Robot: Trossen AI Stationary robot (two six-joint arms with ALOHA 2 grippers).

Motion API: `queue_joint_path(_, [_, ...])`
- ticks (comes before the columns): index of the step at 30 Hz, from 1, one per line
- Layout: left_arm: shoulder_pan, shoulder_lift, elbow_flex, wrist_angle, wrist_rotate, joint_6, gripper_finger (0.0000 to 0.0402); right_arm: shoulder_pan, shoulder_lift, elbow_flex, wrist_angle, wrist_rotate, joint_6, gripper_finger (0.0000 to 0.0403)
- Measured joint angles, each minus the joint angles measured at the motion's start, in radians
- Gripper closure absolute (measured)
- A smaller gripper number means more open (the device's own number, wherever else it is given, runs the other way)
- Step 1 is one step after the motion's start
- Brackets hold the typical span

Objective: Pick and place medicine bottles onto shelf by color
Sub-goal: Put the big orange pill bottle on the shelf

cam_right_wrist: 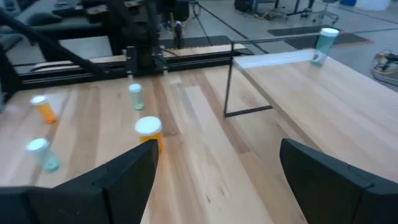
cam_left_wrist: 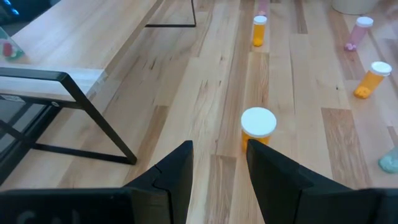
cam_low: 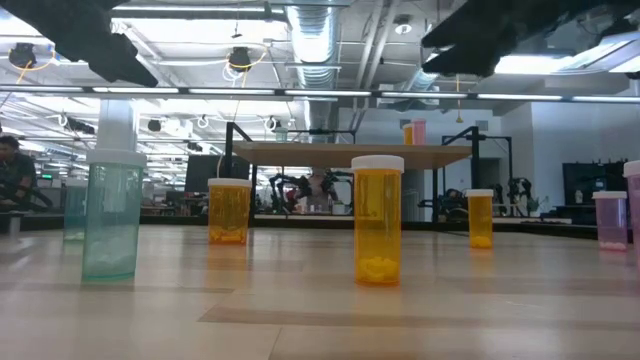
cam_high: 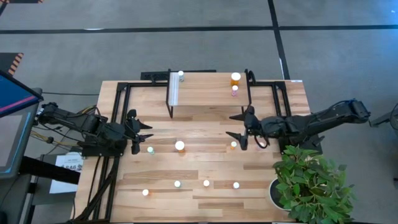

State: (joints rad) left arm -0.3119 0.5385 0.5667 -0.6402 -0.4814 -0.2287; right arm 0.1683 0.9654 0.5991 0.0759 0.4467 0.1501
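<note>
The shelf (cam_high: 208, 93) stands at the table's far middle, its white strip (cam_high: 174, 90) on the left short edge. On it stand a green bottle (cam_high: 181, 74), an orange one (cam_high: 236, 78) and a pink one (cam_high: 235, 90). A large orange bottle (cam_high: 180, 146), a small green one (cam_high: 150, 150) and a small orange one (cam_high: 234, 145) stand on the table's middle, with several more along the near edge. My left gripper (cam_high: 144, 132) is open, left of the green bottle; the large orange bottle (cam_left_wrist: 257, 127) stands just beyond its fingers. My right gripper (cam_high: 237, 126) is open wide and empty by the shelf's right end.
A potted plant (cam_high: 311, 183) stands at the near right corner, close under my right arm. Black frame rails (cam_high: 118, 124) run along the table's left and right sides. The shelf's thin black legs (cam_left_wrist: 99, 124) stand near my left gripper. A monitor (cam_high: 12, 118) is off the left edge.
</note>
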Motion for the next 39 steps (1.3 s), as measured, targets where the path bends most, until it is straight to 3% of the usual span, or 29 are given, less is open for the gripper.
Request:
queue_joint_path(7, [0.000, 0.000, 0.000, 0.000, 0.000, 0.000, 0.0263, -0.032, 0.076, 0.000, 0.057, -0.002, 0.007, 0.0046])
queue_joint_path(22, [0.000, 0.000, 0.000, 0.000, 0.000, 0.000, 0.0263, -0.031, 0.077, 0.000, 0.035, -0.003, 0.002, 0.0046])
queue_joint_path(33, [0.000, 0.000, 0.000, 0.000, 0.000, 0.000, 0.0263, -0.031, -0.235, 0.000, -0.238, -0.002, 0.057, 0.0046])
queue_joint_path(39, [0.000, 0.000, 0.000, 0.000, 0.000, 0.000, 0.0263, -0.031, -0.249, 0.000, -0.331, -0.001, 0.157, 0.0046])
